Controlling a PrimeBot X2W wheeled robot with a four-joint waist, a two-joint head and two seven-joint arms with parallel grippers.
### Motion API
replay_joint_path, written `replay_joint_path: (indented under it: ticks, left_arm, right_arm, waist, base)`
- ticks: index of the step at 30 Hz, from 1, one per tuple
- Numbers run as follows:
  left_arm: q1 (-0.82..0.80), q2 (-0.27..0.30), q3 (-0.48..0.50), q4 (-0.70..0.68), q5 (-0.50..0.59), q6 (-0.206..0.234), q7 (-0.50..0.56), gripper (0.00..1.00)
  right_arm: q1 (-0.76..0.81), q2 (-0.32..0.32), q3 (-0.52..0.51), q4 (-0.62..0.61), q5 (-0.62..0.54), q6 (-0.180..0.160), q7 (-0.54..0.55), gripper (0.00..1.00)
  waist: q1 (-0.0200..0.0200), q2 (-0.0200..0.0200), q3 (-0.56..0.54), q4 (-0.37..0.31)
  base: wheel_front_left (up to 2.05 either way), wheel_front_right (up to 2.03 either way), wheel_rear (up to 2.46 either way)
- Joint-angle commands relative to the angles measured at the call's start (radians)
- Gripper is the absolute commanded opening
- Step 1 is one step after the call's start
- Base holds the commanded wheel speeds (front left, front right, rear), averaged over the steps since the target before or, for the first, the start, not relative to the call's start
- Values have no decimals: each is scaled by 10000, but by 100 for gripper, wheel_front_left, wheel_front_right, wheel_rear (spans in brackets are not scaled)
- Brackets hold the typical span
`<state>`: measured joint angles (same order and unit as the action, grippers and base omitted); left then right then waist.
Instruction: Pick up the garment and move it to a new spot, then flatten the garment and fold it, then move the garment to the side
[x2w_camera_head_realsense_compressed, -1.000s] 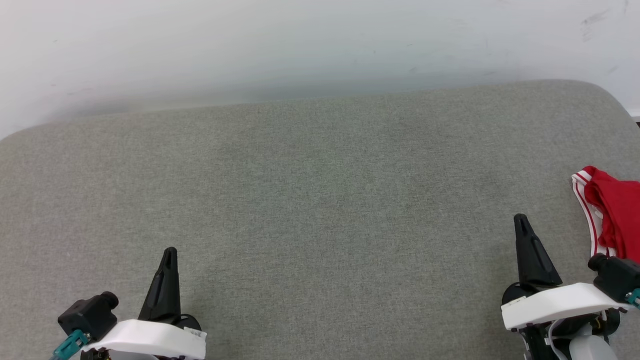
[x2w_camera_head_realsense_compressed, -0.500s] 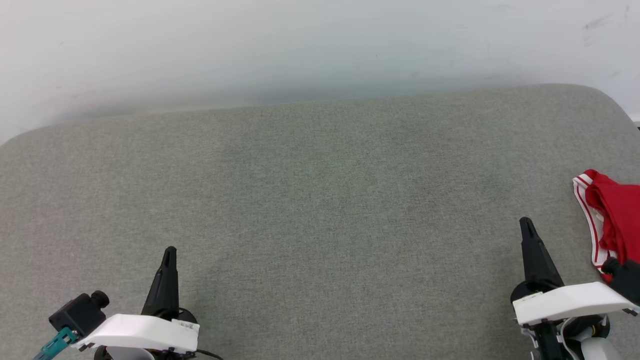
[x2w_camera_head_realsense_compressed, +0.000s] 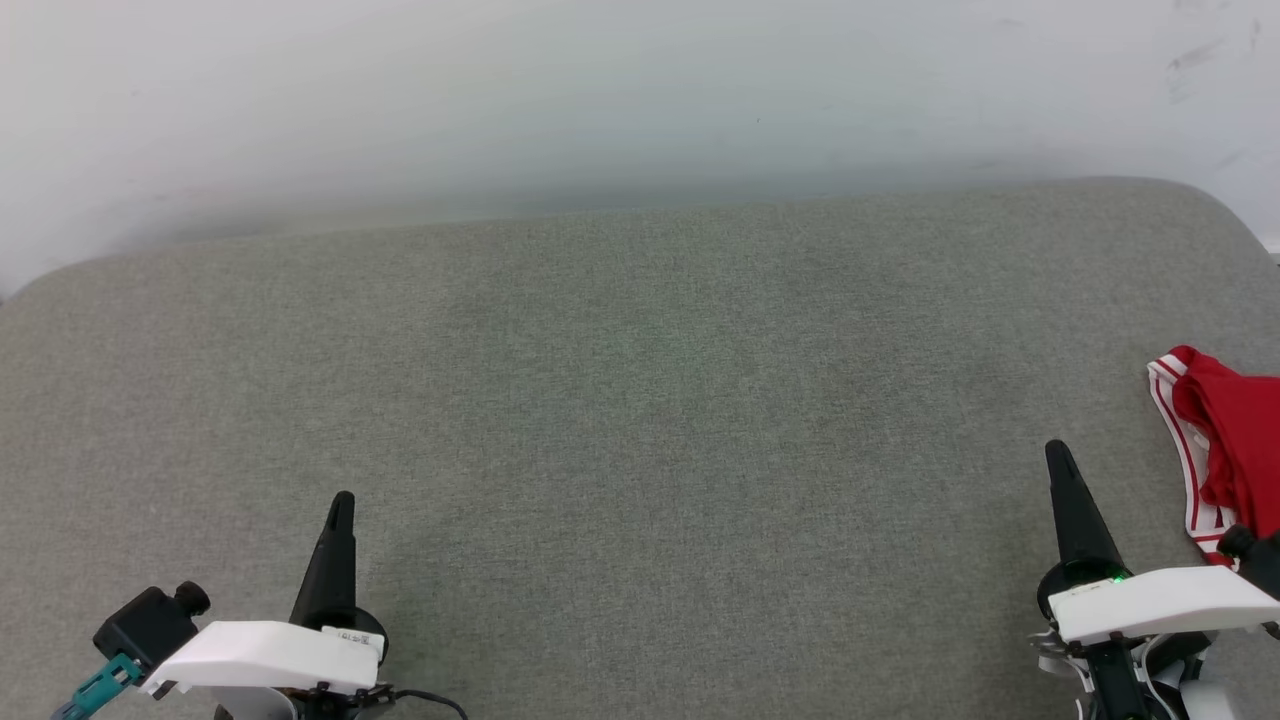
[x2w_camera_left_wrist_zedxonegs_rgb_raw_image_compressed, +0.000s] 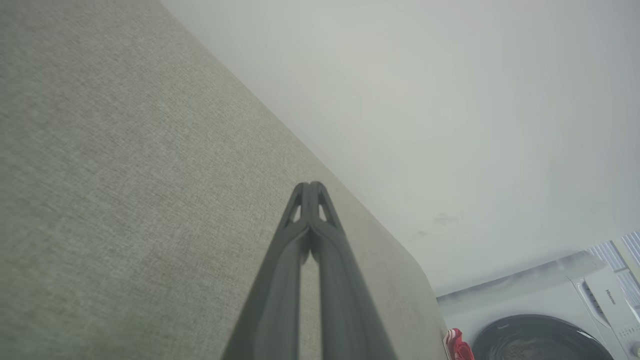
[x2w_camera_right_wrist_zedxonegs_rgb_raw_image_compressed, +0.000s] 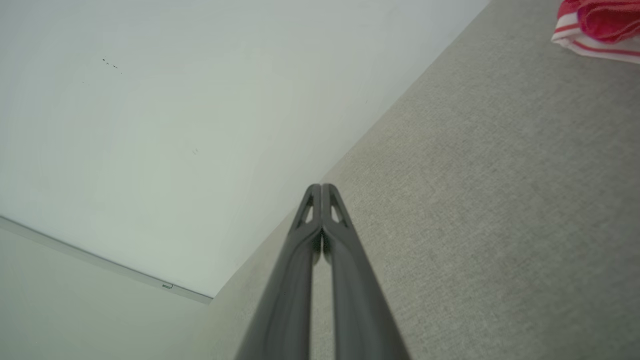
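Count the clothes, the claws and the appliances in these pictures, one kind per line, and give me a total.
Garments: 1, the red and white garment, crumpled at the grey padded surface's right side.
Claws: 2, the left claw and the right claw, both shut and empty.
Appliances: 1, the washing machine.
Total: 4.

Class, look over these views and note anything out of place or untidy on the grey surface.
The garment lies crumpled at the right edge of the grey surface, beside the right gripper, not spread flat.

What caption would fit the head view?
Left gripper and right gripper shut over the grey surface; the garment lies crumpled at far right.
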<state>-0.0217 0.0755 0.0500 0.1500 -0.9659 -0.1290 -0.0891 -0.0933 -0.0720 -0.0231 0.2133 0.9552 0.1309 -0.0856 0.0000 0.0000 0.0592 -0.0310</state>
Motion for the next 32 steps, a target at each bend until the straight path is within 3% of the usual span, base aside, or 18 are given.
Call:
replay_joint_path:
  ticks: [1, 32]
  left_arm:
    - [-247, 59, 34, -38, -339, -13, 87, 0]
    - [-562, 47, 146, 438, -3498, -19, 894, 0]
  right_arm:
    - [-142, -76, -38, -67, 356, 0, 87, 0]
    - [-154, -68, -292, 107, 3553, -1, 885, 0]
  waist:
    - [0, 0, -13, 8]
    - [0, 0, -238, 132]
  base:
    - [0, 0, 0]
    - [0, 0, 0]
